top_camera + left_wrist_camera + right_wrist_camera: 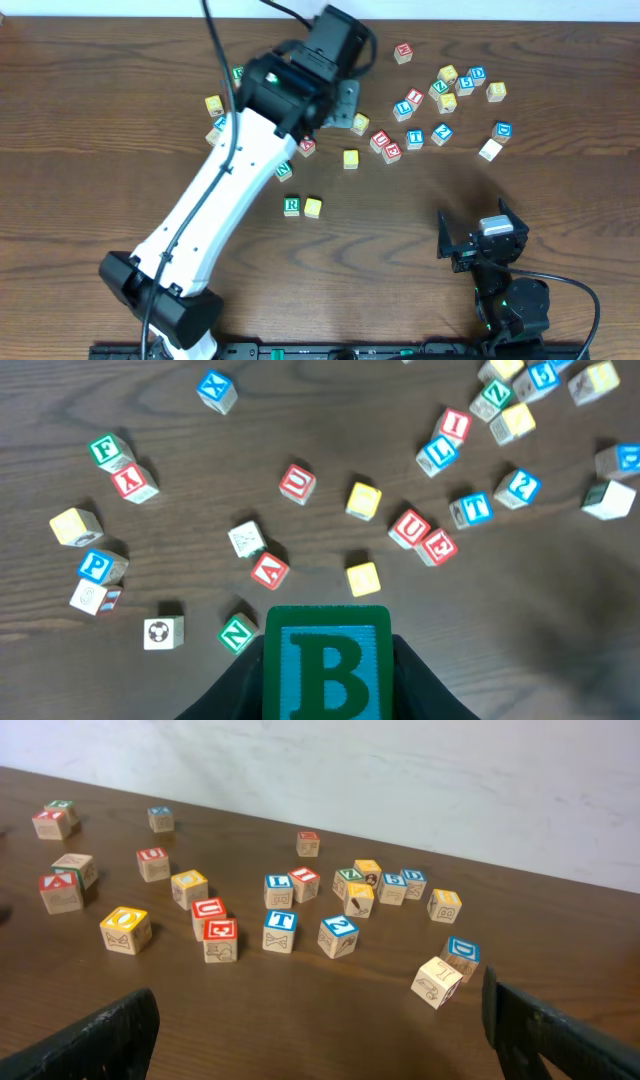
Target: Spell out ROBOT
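My left gripper (327, 685) is shut on a green and blue B block (327, 660) and holds it above the scattered blocks; in the overhead view it (343, 100) is over the far middle of the table. A green R block (291, 206) lies next to a yellow block (313, 207) at the table's middle. A yellow O block (125, 930) and a blue T block (281, 928) lie among the loose blocks; the T block also shows in the left wrist view (472, 509). My right gripper (320, 1020) is open and empty at the near right (478, 238).
Several loose letter blocks lie across the far half of the wooden table (120, 180), among them the red U (410, 527) and E (438, 546), a green N (237, 632) and a red A (268, 570). A pale block (436, 982) lies nearest my right gripper.
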### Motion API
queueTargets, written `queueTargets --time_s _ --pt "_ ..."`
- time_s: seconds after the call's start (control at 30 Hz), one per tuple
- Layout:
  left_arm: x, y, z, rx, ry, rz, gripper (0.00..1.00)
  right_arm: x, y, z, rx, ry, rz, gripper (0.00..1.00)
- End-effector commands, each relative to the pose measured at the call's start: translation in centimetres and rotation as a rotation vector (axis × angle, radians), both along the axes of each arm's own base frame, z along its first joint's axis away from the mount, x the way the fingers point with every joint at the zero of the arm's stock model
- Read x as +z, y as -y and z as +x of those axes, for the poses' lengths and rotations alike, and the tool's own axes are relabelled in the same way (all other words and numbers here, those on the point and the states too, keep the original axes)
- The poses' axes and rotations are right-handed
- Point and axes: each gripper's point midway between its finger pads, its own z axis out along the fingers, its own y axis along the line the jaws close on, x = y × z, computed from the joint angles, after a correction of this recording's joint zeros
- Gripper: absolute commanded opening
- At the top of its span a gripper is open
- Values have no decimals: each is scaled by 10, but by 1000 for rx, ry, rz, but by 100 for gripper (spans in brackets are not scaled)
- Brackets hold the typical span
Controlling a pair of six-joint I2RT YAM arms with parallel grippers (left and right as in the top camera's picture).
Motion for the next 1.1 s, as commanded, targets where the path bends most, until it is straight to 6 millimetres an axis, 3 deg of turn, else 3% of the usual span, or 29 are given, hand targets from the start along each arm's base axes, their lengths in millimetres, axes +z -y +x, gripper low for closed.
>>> queueTargets --time_s 0.0,0.23,0.47,0.73,1.07 --pt "17 5 -16 -4 61 4 7 -2 2 0 -6 -4 -11 99" --pt "13 -2 -42 -7 70 -24 7 -2 2 0 -6 -4 -11 99" --pt "-18 -26 -71 61 95 -107 7 -2 2 0 -6 -4 -11 99" --pt "-78 -26 -87 75 207 -202 7 -2 2 0 -6 -4 -11 99" --pt "-154 -25 -98 177 122 -147 8 -2 2 0 -6 -4 -11 99"
